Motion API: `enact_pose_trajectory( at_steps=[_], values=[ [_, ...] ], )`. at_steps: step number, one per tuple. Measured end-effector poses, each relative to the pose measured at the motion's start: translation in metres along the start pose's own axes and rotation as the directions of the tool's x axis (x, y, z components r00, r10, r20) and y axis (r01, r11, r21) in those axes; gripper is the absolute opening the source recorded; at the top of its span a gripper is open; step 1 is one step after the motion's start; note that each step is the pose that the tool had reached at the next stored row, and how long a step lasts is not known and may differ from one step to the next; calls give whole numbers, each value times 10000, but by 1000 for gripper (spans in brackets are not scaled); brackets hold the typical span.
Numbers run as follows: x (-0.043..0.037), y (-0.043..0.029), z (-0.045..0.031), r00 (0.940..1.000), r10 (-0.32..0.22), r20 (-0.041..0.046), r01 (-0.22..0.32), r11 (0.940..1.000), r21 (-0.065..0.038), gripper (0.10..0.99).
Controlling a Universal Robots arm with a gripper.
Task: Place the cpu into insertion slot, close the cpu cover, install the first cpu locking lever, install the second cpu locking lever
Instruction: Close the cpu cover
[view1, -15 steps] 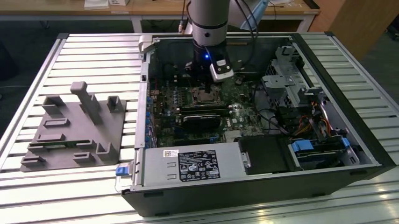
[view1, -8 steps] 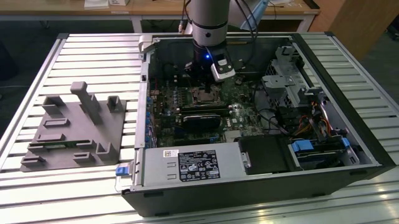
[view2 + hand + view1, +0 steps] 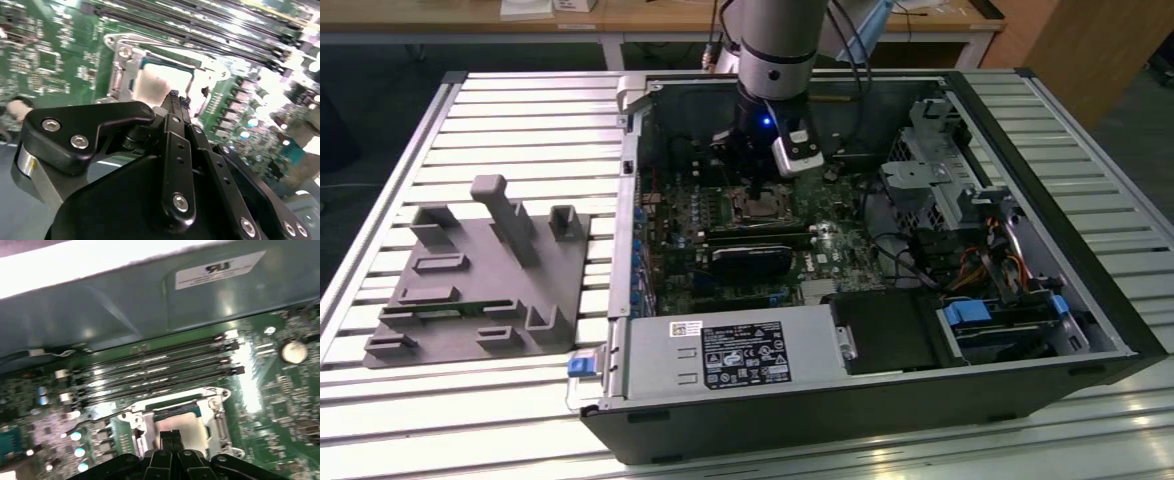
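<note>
My gripper (image 3: 172,436) is clenched empty, tips just above the cpu (image 3: 192,426), which sits under the flat cpu cover (image 3: 216,407). White sticker (image 3: 220,269) on the case wall (image 3: 115,310), print I can't read.

Open computer case (image 3: 827,420) on the slatted table (image 3: 534,110); grey moulded fixture (image 3: 480,290) lying beside it on the exterior view's left; inside it, labelled power supply (image 3: 654,355) and long memory slots (image 3: 155,371).

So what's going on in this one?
A robot arm reaches down into an open computer case. Its end effector, shut and holding nothing, sits just over the cpu, which lies in the insertion slot on the motherboard. The cpu cover appears folded down around the chip. Whether the locking levers are latched can't be told.
</note>
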State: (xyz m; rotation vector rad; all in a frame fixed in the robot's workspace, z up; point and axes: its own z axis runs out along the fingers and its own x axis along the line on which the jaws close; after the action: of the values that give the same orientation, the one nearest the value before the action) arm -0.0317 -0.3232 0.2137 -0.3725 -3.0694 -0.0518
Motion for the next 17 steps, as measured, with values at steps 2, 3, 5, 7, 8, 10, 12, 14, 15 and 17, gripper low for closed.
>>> enact_pose_trajectory(
  at_steps=[2, 3, 5, 7, 8, 10, 12, 14, 15, 17],
  values=[
    [1, 0, -1, 10000, 3, -9, -3, 10000, 5, 106],
    [0, 0, -1, 10000, 2, -13, -2, 10000, 5, 106],
    [0, 0, 0, 10000, -35, -15, 35, 10000, 6, 106],
    [0, 0, 4, 9995, -303, -22, 303, 9995, 16, 106],
    [0, 0, 6, 9989, -470, -27, 470, 9989, 27, 106],
    [-1, -2, 10, 9971, -754, -35, 754, 9971, 42, 106],
    [-3, -9, 16, 9955, -952, -34, 952, 9954, 51, 106],
    [-5, -18, 24, 9935, -1142, -27, 1142, 9934, 58, 106],
    [-6, -22, 29, 9924, -1231, -18, 1231, 9924, 61, 106],
    [-6, -31, 39, 9905, -1376, 7, 1376, 9905, 66, 106]
  ],
)
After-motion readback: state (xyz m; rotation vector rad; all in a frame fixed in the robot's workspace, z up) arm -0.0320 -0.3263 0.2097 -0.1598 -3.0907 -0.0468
